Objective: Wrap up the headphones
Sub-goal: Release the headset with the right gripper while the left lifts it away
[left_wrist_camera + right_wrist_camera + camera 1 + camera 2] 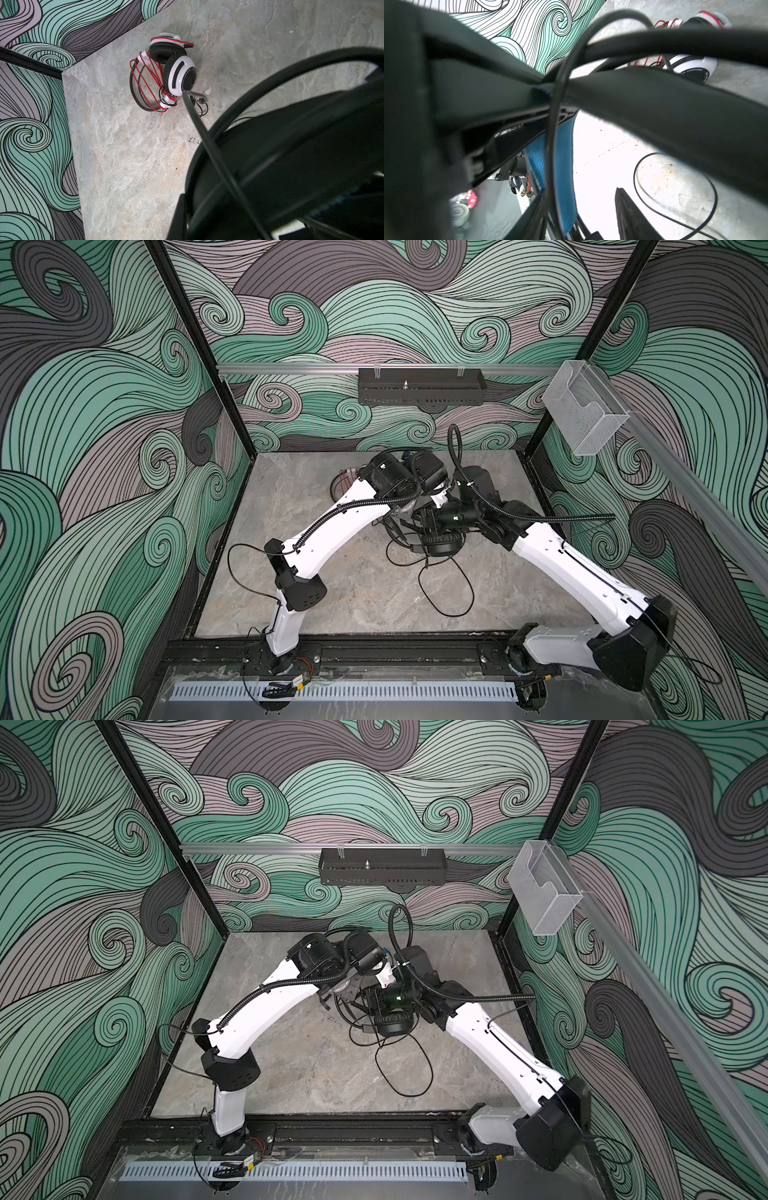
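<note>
The black headphones (442, 545) hang between my two grippers just above mid-table, one ear cup low. Their black cord (449, 597) trails in loose loops on the table toward the front. My left gripper (401, 516) is shut on the black headphones (291, 155), which fill its wrist view beside one finger (178, 216). My right gripper (581, 218) stands open around the blue-lined headband (562, 166) and a strand of cord (550, 155), with a gap to one finger. The white headphones (172, 70) lie at the back, their red cord (145, 83) wound round them.
A black tray (419, 385) hangs on the back rail and a silver mesh holder (586, 414) on the right rail. Patterned walls close in the marble table (332, 605) on three sides. Black dirt specks (193, 140) mark the table near the white pair.
</note>
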You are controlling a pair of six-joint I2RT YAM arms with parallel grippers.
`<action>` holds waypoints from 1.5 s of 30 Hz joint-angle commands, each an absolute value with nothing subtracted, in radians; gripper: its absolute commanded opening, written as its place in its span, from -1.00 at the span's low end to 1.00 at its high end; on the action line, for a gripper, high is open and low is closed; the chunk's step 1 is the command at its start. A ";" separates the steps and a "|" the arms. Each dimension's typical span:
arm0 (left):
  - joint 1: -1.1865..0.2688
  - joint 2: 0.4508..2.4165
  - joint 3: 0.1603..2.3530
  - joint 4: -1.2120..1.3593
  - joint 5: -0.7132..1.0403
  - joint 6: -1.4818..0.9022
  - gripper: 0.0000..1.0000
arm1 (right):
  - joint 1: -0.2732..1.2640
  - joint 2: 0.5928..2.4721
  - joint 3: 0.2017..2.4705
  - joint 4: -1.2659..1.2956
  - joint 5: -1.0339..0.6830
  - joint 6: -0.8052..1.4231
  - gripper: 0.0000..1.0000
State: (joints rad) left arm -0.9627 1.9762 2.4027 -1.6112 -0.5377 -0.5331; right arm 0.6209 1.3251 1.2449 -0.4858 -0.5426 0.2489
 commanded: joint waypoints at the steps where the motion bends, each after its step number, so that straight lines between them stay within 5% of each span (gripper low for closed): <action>1: -0.974 1.910 2.414 -1.639 -0.506 -0.551 -1.00 | 0.609 1.332 1.259 -0.449 -0.574 0.251 -0.60; 5: -0.975 1.892 2.372 -1.633 -0.515 -0.559 -1.00 | 0.603 1.303 1.328 -0.522 -0.545 0.207 -1.00; 15: -0.945 1.764 2.160 -1.664 -0.628 -0.634 -1.00 | 0.518 1.203 1.512 -0.718 -0.261 0.101 -1.00; 22: -0.813 1.535 1.940 -1.495 -0.625 -0.625 -1.00 | 0.443 1.162 1.537 -0.828 0.067 0.026 -1.00; 27: -0.747 1.430 1.875 -1.328 -0.570 -0.503 -1.00 | 0.368 1.174 1.472 -0.839 0.130 0.034 -1.00; 30: -0.746 1.387 1.874 -1.301 -0.540 -0.451 -1.00 | 0.321 1.213 1.442 -0.836 0.134 0.048 -0.76; 37: -0.742 1.367 1.941 -1.358 -0.561 -0.454 -1.00 | 0.258 1.239 1.401 -0.814 0.064 0.108 0.30; 45: -0.735 1.380 2.116 -1.439 -0.563 -0.414 -1.00 | 0.294 1.124 1.312 -0.818 -0.038 0.117 0.52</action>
